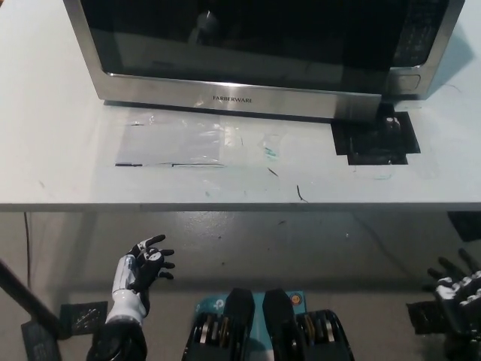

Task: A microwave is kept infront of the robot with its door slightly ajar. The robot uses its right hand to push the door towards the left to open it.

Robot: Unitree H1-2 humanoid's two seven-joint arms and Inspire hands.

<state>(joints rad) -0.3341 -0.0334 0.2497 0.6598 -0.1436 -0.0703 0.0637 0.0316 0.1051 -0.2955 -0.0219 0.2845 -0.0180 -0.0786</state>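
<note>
Seen from the head camera, one microwave (pixel 263 56) stands at the far side of a pale table (pixel 60 150), filling the top of the picture. Its dark glass door (pixel 240 37) faces the robot, framed in brushed steel that carries a small brand name along the lower edge. Whether the door stands ajar cannot be told from this angle. A patch of black tape (pixel 376 139) lies on the table under the microwave's right front corner.

The black right hand (pixel 455 289) hangs at the lower right, below the table's near edge and well apart from the door, its fingers spread and holding nothing. The white left hand (pixel 143 271) rests at the lower left, likewise below the table, fingers apart and empty.
</note>
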